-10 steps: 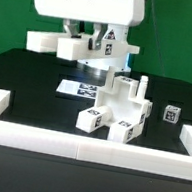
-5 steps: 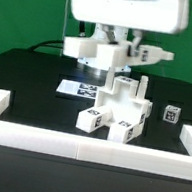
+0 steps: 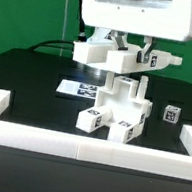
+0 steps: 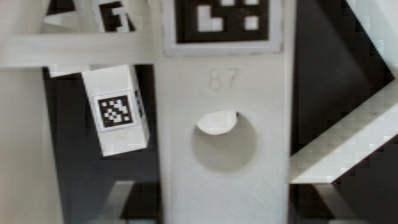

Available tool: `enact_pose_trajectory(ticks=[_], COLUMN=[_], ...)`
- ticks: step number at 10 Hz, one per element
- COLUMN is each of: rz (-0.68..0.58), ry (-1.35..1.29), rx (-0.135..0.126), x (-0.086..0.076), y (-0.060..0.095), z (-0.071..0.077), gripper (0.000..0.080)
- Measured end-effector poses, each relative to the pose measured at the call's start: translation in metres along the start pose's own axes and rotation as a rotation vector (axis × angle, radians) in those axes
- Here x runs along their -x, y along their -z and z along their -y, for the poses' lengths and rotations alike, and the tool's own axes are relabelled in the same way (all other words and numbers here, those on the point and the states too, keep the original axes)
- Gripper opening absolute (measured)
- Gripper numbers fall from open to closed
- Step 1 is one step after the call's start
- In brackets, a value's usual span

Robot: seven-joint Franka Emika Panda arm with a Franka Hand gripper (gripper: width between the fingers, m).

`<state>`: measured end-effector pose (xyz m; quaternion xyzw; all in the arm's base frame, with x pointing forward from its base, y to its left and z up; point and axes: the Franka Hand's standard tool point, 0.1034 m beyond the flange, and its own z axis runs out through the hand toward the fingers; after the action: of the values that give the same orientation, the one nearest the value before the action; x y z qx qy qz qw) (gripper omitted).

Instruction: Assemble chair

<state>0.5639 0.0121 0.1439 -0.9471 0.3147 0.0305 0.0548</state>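
Observation:
My gripper hangs above the table, shut on a long white chair part that sticks out to both sides and carries a tag at its right end. Right below it on the black table stands the partly built chair, chunky white blocks with tags on their fronts and a peg on top. In the wrist view the held chair part fills the middle between the jaws of the gripper, showing a tag and a round hole. Its fingertips show on both sides of it, at the bottom.
A small tagged white block lies to the exterior view's right of the chair. The marker board lies behind it. A low white border wall lines the front and sides.
The gripper, still holding the chair part, has moved toward the exterior view's right and now hangs over the chair on the table.

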Motion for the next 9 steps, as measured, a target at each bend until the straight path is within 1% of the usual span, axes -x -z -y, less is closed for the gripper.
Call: enact_pose_trajectory(ticks=[1, 2, 4, 7, 9], rz=[0.002, -0.002, -0.006, -0.004, -0.003], ry=[0.014, 0.044, 0.073, 0.071, 0.071], rx=[-0.002, -0.004, -0.003, -0.001, 0.005], x=[0.008, 0.011, 0.014, 0.014, 0.015], y=[0.001, 0.001, -0.003, -0.004, -0.010], z=[0.004, 0.008, 0.009, 0.008, 0.006], gripper=[0.0290, 0.0290, 0.0290, 0.0290, 0.0290])
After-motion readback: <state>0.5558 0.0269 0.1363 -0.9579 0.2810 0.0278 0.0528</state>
